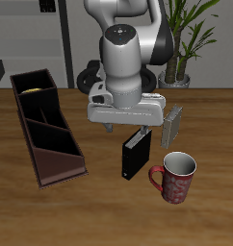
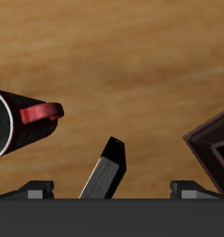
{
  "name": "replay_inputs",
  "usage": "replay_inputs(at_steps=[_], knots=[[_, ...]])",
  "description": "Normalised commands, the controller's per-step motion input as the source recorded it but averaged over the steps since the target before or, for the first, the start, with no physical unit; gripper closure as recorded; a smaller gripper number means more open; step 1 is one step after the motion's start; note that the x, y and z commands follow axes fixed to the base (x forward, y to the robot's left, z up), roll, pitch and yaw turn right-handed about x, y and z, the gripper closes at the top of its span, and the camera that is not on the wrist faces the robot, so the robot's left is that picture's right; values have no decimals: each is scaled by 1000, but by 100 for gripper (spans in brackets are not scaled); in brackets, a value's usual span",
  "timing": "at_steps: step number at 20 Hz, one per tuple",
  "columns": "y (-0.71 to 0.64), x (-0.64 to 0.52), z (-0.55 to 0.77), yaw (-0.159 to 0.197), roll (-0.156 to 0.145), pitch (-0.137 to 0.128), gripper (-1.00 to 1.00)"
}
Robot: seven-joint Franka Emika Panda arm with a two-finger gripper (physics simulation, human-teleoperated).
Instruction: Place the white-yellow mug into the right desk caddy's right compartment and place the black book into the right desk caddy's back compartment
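While the gripper (image 1: 138, 123) hovers wide-fingered above the black book (image 1: 135, 158), grasping comes next: descend, then clamp its top edge.

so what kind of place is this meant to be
Probably a simulated office or study: a wooden table holding a desk caddy, a black book and a dark red mug, with shelving and a potted plant behind.

The fingers (image 1: 140, 126) hang just above the upright black book (image 1: 135, 158).
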Motion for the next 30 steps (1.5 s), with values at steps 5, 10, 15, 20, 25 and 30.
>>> replay_inputs(at_steps=[5,10,15,20,25,30], knots=[[49,35,-269,-43,-18,19,-100],[11,8,-304,-21,-7,28,-100],[35,-177,-253,-73,17,6,-100],[123,-357,-63,-50,33,-25,-100],[161,-197,-36,-29,27,-24,-100],[55,107,3,-28,-1,7,100]])
